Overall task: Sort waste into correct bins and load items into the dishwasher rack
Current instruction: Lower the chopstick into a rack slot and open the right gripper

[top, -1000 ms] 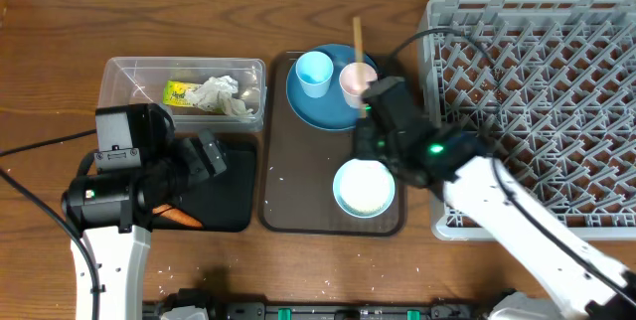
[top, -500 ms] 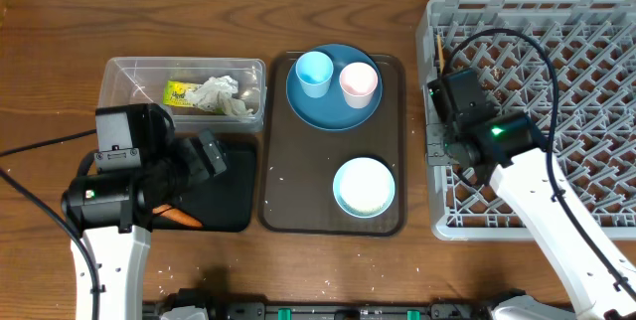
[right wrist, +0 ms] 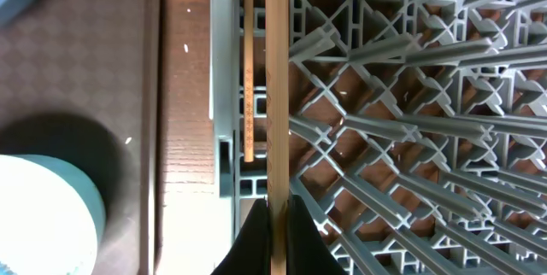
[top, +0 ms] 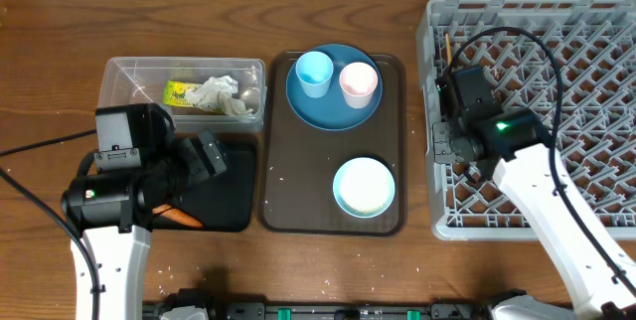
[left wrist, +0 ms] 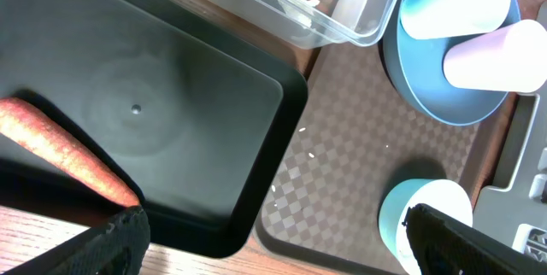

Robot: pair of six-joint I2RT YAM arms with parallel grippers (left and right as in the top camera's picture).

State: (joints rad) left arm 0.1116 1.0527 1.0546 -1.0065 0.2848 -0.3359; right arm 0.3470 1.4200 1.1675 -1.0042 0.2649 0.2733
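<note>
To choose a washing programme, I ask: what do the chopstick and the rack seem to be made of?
The chopstick looks like light wood, matte, probably unvarnished: faint lengthwise grain shows. The rack looks like moulded grey plastic: uniform colour, smooth thin ribs.

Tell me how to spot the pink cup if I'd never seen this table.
Start at the brown tray in the middle of the table. At its far end lies a round blue plate carrying two cups. The pink cup is the one nearer the grey rack; beside it stands a light blue cup.
</note>
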